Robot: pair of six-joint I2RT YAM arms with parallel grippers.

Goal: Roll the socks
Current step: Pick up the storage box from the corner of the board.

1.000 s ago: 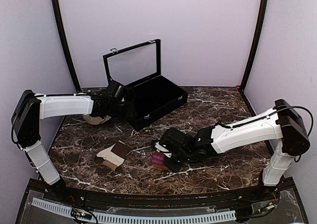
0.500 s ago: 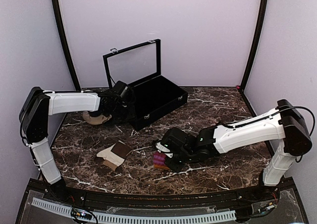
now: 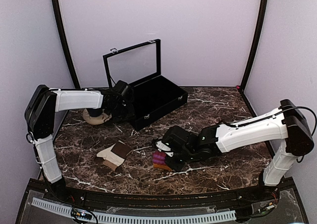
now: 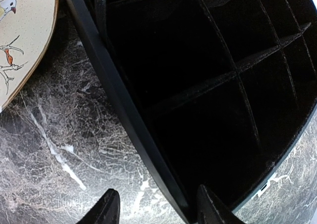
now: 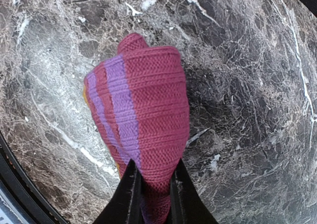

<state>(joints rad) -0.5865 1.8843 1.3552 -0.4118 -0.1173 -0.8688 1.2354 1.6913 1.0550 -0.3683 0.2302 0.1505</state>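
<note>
Lid up on black case (image 3: 157,101); divided cells inside, too dark to read. Over its wall, left gripper (image 4: 157,206), fingers apart. On table (image 3: 218,110): right gripper (image 5: 151,196) pinching pink sock (image 5: 148,110); cream sock (image 3: 114,154) nearby, untouched.

The bunched sock (image 3: 159,158) lies right of the flat sock (image 3: 115,154), case (image 3: 153,97) behind.

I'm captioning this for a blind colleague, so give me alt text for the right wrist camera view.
The right gripper is shut on a magenta-pink sock with purple stripes, bunched into a bundle and seen close up. Behind it is a dark marble table with white veins.
</note>
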